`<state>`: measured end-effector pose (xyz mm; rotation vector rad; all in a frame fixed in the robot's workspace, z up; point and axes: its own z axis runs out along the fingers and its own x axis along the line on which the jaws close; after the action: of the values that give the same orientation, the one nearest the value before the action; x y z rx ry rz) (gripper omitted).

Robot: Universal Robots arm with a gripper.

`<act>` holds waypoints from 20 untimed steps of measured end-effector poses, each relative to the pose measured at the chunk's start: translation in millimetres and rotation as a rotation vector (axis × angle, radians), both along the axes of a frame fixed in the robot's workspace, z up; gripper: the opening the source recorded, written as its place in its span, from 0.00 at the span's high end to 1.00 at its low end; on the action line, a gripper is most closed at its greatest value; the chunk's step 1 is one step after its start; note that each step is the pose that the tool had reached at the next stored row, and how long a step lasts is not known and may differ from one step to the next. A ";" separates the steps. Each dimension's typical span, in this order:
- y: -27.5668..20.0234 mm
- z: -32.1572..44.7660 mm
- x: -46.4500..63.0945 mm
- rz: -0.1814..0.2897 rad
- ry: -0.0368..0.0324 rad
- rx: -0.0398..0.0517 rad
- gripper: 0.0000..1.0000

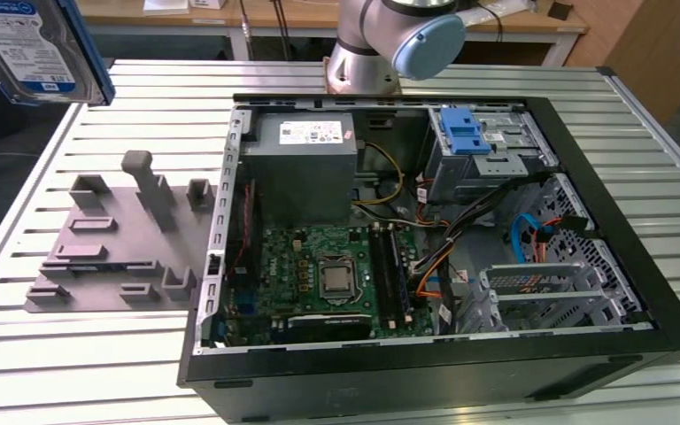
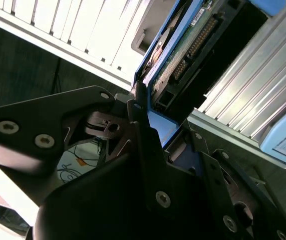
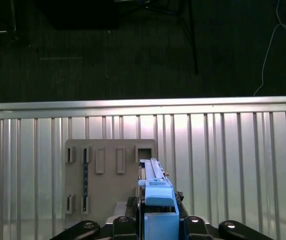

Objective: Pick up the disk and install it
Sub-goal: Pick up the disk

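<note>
gripper (image 2: 164, 127): fingers clamped on the blue carrier of the disk (image 1: 31, 46) | disk: held in the air, seen edge-on over the grey fixture plate (image 3: 107, 192) in the first wrist view | open computer case (image 1: 435, 376): on the slatted table (image 1: 104, 372), well apart from the disk

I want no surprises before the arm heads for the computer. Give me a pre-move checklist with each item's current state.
1. Disk clamped in gripper: ok.
2. Disk held clear of the grey fixture: ok.
3. Computer case open, interior exposed: ok.
4. Disk above the case: not ok; it hangs off to the exterior view's left.
5. Drive cage bay empty: cannot tell.
6. Cables beside the cage out of the way: cannot tell.
</note>
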<state>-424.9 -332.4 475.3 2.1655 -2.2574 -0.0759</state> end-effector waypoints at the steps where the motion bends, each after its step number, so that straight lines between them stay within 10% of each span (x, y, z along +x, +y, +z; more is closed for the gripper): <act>1: 0.0 0.0 0.0 0.000 0.0001 0.0000 0.63; 20: -7.2 0.0 12.4 0.000 0.0000 0.0002 0.63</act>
<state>-412.5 -339.6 475.3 2.1656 -2.2576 -0.0760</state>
